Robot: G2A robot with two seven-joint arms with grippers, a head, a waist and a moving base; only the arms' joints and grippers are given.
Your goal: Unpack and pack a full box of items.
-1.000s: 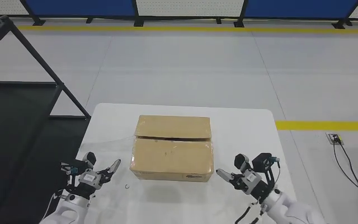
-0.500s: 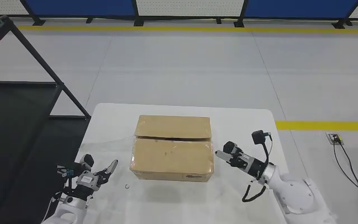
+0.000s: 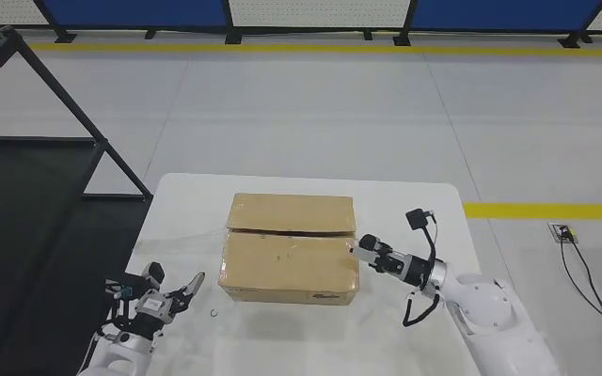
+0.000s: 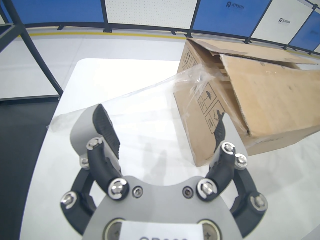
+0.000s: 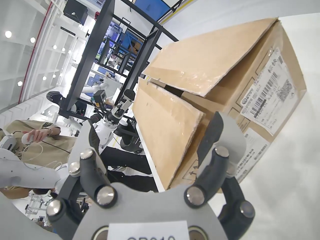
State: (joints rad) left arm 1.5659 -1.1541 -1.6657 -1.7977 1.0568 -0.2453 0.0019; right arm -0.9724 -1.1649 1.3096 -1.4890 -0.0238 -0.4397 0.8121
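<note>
A brown cardboard box (image 3: 292,254) sits in the middle of the white table (image 3: 188,197), its long axis running left to right and the seam between its two top flaps running the same way; the right gripper (image 3: 364,252) is at the box's right end, just beside the right-hand edge of the near flap (image 3: 292,268), so the right arm is by far the nearer to the work; in the right wrist view this gripper (image 5: 152,123) has its fingers spread wide and grasps nothing, with the corner of the near flap (image 5: 165,126) lying between them and one finger (image 5: 217,128) in front of the labelled end wall; the far flap (image 5: 200,58) rides a little above the near one, leaving a dark gap at the seam

The left gripper (image 3: 174,279) hovers over the near left corner of the table, apart from the box's left end, its fingers also spread and empty (image 4: 160,116); a strip of clear tape (image 4: 140,93) trails loose from the left end of the box (image 4: 262,101) across the table toward it; a small thin ring (image 3: 214,313) lies on the table between this gripper and the box

The flaps lie nearly flat, so what the box holds cannot be told; nothing has been taken out onto the table, and unpacking looks barely begun; the next move probably turns on the right fingers taking the near flap's free edge and swinging it toward the near side
</note>
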